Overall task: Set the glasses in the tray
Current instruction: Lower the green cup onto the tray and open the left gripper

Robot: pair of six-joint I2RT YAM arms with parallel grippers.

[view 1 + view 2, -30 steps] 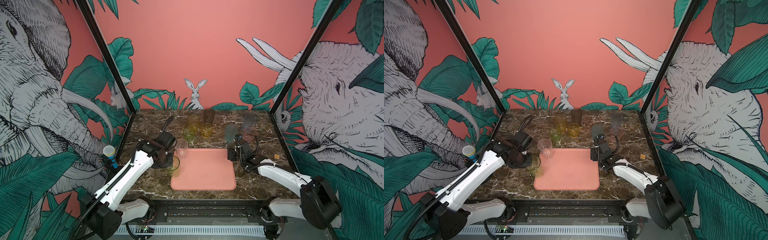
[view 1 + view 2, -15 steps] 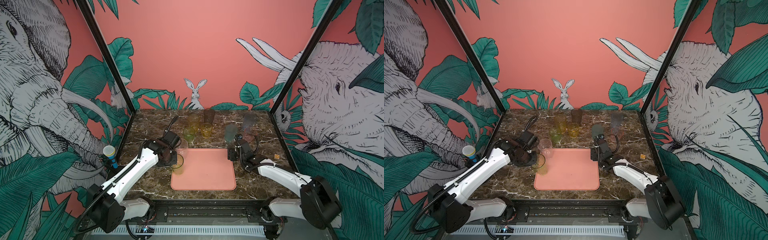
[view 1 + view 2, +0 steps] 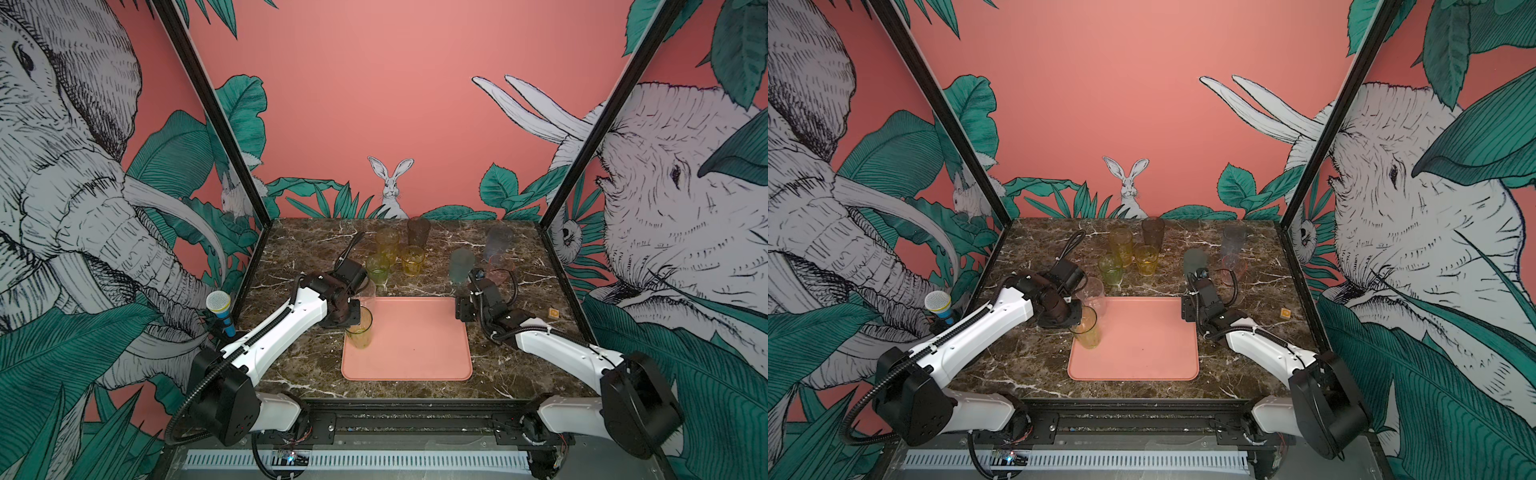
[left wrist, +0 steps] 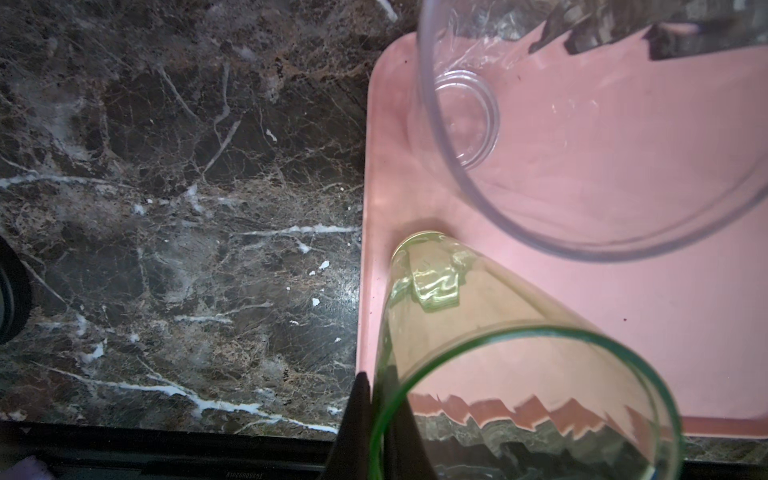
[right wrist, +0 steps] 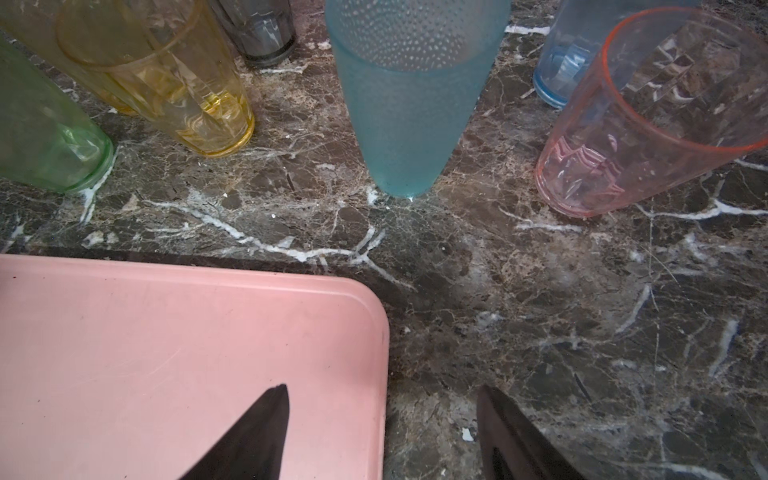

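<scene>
Now | left tool (image 4: pixel 380 419) pinches the rim of tall yellow-green translucent tumbler (image 3: pixel 360 335) | tumbler has shifted from marble worktop (image 3: pixel 299 365) to flat salmon-pink tray (image 3: pixel 415 357), left edge, beside clear tumbler (image 3: pixel 368 291) | right tool (image 5: pixel 382 395) spread, unmoved | seven tinted tumblers (image 3: pixel 412 259) remain behind the tray.

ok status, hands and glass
Left hand shut on rim of green glass, at left edge of tray. Right hand open, empty, over far right corner. Clear glass close beside in tray; watch it.

Most of tray (image 3: pixel 415 345) free, centre and right. Left edge blocked by clear glass (image 3: pixel 368 290) and green glass (image 3: pixel 360 332). Behind tray stand amber glass (image 3: pixel 412 260), teal glass (image 3: pixel 461 270), pink glass (image 3: pixel 499 270). Open marble (image 3: pixel 490 374) right of tray.
</scene>
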